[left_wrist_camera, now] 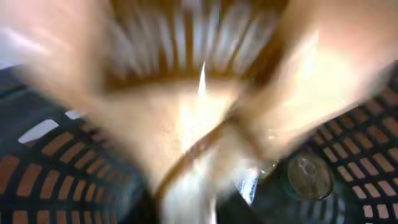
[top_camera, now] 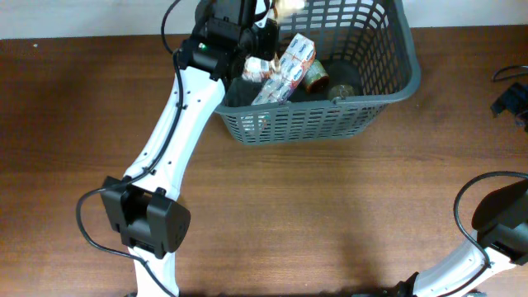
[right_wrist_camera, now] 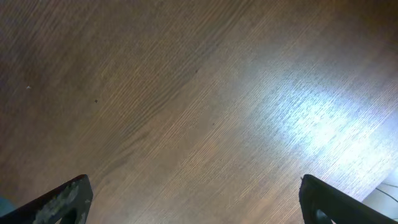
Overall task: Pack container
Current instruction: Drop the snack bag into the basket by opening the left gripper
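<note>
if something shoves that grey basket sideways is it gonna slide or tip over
Probably slide: the basket sits low and wide on the smooth wooden table. It likely feels light for its size, its slotted plastic walls being mostly gaps, though the packets inside add some weight. The thick rim should stay fairly stiff.

A brown wooden worktop [top_camera: 330, 206] fills almost the whole overhead view, its fine grain running from the left edge to the right and its surface matt with a faint sheen toward the near edge. Beyond the far edge runs a narrow pale strip [top_camera: 82, 18], with too little showing to tell wall from floor. At the right edge near the far corner hang a thin dark cable [top_camera: 505, 73] and part of my right gripper. In the right wrist view a broad white glare [right_wrist_camera: 323, 118] of reflected light lies across the grain.
</note>
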`<state>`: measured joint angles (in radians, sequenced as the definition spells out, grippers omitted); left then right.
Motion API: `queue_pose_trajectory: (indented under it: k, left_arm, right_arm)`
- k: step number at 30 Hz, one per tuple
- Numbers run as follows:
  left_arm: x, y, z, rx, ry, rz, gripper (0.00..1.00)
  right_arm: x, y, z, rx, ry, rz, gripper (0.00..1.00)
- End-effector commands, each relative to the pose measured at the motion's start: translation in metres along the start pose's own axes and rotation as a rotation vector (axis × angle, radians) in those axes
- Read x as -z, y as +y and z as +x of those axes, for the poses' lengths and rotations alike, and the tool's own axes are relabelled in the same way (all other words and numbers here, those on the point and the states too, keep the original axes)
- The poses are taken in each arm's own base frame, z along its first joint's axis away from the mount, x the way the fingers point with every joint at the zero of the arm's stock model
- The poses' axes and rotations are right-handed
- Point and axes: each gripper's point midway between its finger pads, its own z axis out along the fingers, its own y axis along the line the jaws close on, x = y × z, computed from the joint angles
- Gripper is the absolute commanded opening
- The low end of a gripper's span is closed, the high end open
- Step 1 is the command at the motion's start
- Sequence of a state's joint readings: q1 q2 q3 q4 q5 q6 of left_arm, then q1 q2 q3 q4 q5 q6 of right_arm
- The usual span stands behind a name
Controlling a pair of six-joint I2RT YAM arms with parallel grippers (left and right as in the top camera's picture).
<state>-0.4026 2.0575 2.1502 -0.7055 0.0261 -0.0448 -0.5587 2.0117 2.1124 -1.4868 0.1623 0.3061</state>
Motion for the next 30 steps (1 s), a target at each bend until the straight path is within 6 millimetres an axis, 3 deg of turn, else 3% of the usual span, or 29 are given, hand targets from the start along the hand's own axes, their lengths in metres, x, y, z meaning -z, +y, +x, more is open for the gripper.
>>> queue_pose_trajectory:
  k: [1, 2, 4, 6, 7, 9, 14, 19, 21, 26, 30]
  left_arm:
    - [0.006, 0.001, -0.01, -0.015, -0.032, -0.007, 0.25]
    - [0.006, 0.001, -0.01, -0.015, -0.031, -0.007, 0.33]
    - [0.006, 0.001, -0.01, -0.015, -0.03, -0.007, 0.62]
    - [0.006, 0.001, -0.01, -0.015, -0.032, -0.007, 0.83]
    - [0.006, 0.001, -0.01, -0.015, -0.032, -0.007, 0.92]
    - [0.006, 0.001, -0.01, -0.015, -0.032, -0.007, 0.98]
    - [0.022, 0.002, -0.029, -0.014, -0.082, -0.008, 1.0]
    - [0.084, 0.008, -0.075, -0.009, -0.211, -0.018, 1.0]
    - [0.111, 0.01, -0.083, -0.008, -0.231, -0.023, 1.0]
    - [0.155, 0.012, -0.062, -0.003, -0.15, -0.038, 1.0]
    - [0.178, 0.032, -0.05, 0.015, -0.115, -0.157, 1.0]
  right_arm:
    - [0.003, -0.002, 0.0, 0.001, -0.007, -0.004, 0.99]
    - [0.003, -0.002, 0.0, 0.001, -0.007, -0.004, 0.99]
    - [0.003, -0.002, 0.0, 0.001, -0.007, -0.004, 0.99]
    - [0.003, -0.002, 0.0, 0.001, -0.007, -0.004, 0.99]
    - [0.003, -0.002, 0.0, 0.001, -0.007, -0.004, 0.99]
    - [0.003, -0.002, 0.0, 0.001, -0.007, -0.004, 0.99]
    - [0.003, -0.002, 0.0, 0.001, -0.007, -0.004, 0.99]
    - [0.003, -0.002, 0.0, 0.001, -0.007, -0.004, 0.99]
    - [0.003, -0.002, 0.0, 0.001, -0.007, -0.004, 0.99]
    - [0.003, -0.002, 0.0, 0.001, -0.007, -0.004, 0.99]
    - [0.003, -0.002, 0.0, 0.001, -0.007, -0.004, 0.99]
